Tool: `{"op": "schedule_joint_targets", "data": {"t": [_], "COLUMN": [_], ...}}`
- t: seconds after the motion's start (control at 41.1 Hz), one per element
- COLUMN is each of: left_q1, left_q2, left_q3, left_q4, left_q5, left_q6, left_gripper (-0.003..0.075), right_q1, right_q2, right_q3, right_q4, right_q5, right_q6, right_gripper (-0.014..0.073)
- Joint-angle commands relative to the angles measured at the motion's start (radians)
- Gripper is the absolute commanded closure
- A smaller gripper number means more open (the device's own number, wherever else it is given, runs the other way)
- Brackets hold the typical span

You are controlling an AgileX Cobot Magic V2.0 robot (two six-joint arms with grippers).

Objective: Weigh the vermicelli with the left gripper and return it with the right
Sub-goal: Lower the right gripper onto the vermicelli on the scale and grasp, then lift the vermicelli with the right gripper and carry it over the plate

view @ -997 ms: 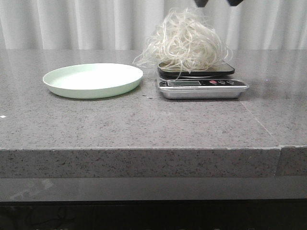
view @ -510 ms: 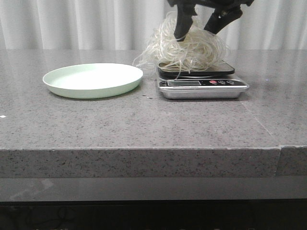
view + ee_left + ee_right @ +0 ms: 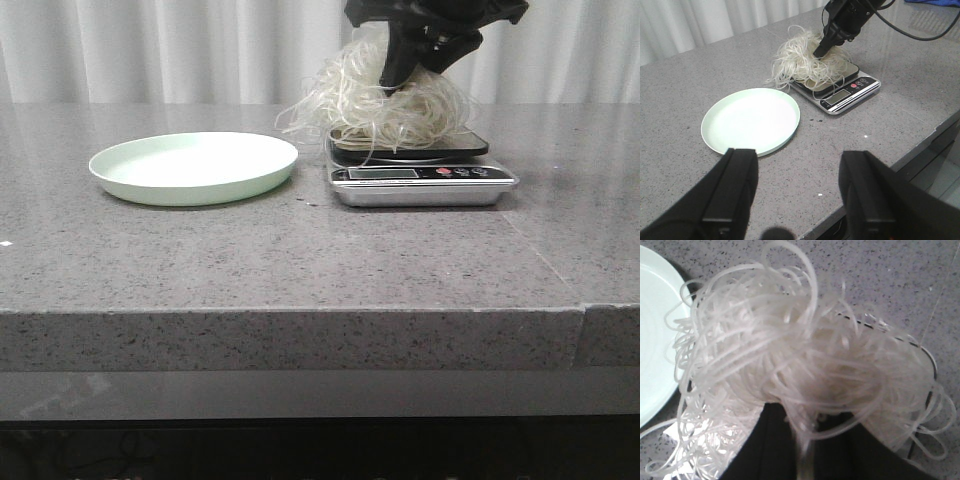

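The vermicelli (image 3: 385, 105), a fluffy tangle of translucent white strands, lies on the platform of a silver kitchen scale (image 3: 420, 185). My right gripper (image 3: 398, 72) has come down from above into the top of the tangle, its black fingers closed together on the strands. In the right wrist view the vermicelli (image 3: 790, 350) fills the frame and strands run between the nearly closed gripper (image 3: 807, 425). My left gripper (image 3: 801, 155) is open and empty, held above the table's near edge. The left wrist view shows the vermicelli (image 3: 802, 62) with the right gripper (image 3: 820, 50) in it.
An empty pale green plate (image 3: 195, 165) sits on the grey stone table left of the scale, close beside it; it also shows in the left wrist view (image 3: 750, 120) and the right wrist view (image 3: 652, 340). A white curtain hangs behind.
My right gripper has come down from above the frame into the vermicelli, and its fingers have gone from spread to closed on the strands. The tangle looks pressed lower.
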Motion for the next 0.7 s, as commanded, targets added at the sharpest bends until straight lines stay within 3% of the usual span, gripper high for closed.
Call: {"op": "schedule_joint_targets", "data": {"t": [0.0,0.365,0.681], "left_q1": [-0.007,-0.007,-0.007], "left_q2": [0.005,0.005,0.005], "left_q3": [-0.024,-0.024,-0.024], "left_q4": [0.0,0.0,0.0], "left_q5": [-0.076,-0.076,-0.076], "left_q6": [-0.012,-0.012,-0.012], "left_gripper": [0.0289,0.0289,0.0289], "right_q1": [-0.001,-0.001,0.047], "right_q2": [-0.068,-0.208,-0.221], "right_q3": [-0.028,-0.087,-0.203], "right_q4": [-0.006,-0.002,0.104], "right_q5": [-0.001,0.008,-0.005], "right_q6": [-0.005,-0.005,-0.005], "right_gripper": [0.0427,0.0427,0.0427]}}
